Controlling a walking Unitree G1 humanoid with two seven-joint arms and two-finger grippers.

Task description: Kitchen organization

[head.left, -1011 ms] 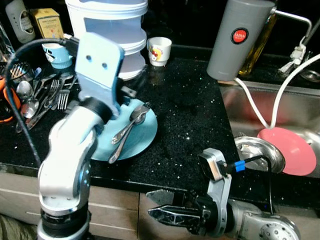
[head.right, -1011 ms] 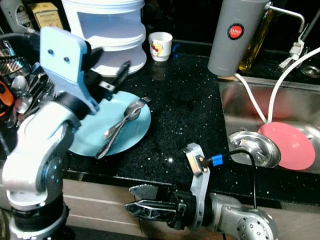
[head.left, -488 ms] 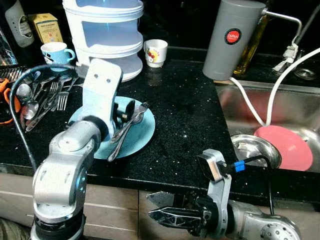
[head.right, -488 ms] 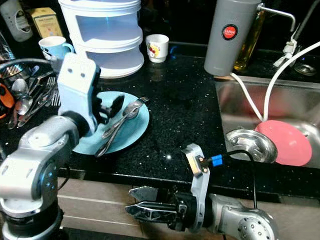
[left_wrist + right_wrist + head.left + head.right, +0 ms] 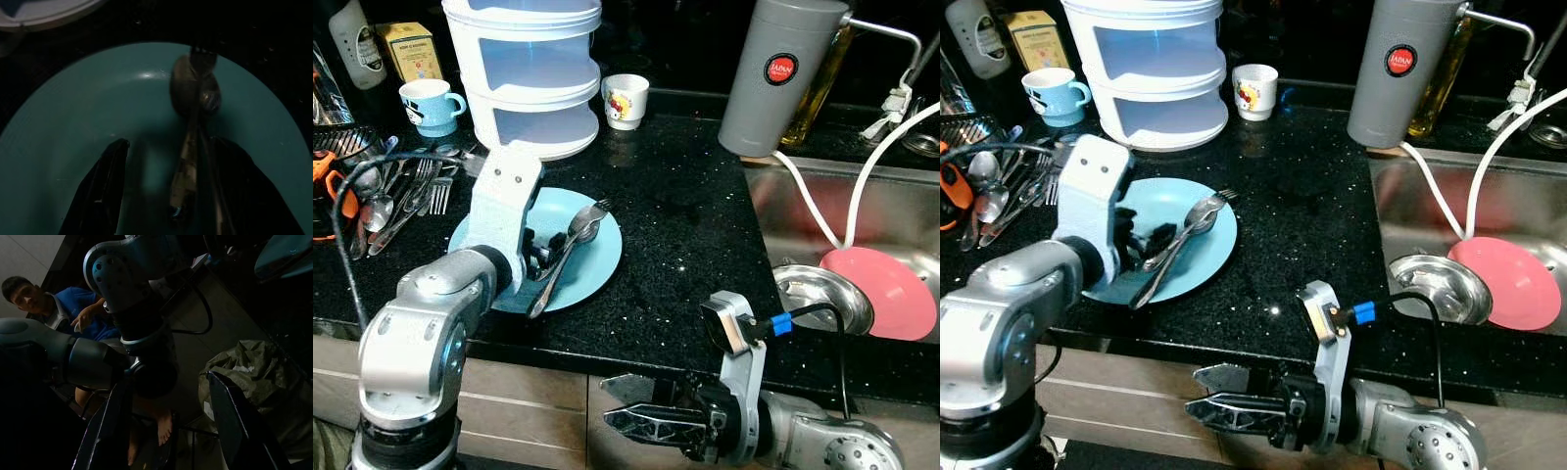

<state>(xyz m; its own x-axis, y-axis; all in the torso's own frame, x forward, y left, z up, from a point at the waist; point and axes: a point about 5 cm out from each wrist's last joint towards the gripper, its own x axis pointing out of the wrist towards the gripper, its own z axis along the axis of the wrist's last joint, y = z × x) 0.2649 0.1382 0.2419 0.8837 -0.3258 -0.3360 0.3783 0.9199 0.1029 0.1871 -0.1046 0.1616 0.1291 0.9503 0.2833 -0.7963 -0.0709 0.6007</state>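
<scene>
Open black counter right of blue plate; tiered white container close behind.

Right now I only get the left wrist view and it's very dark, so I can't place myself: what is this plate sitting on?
Observer: The blue plate is on a black counter, near its front edge.
Operator: What else is close by?
Observer: A white stacked container stands behind the plate.
Operator: And the other arm?
Observer: The right gripper hangs open in front of the counter edge, idle.
</scene>
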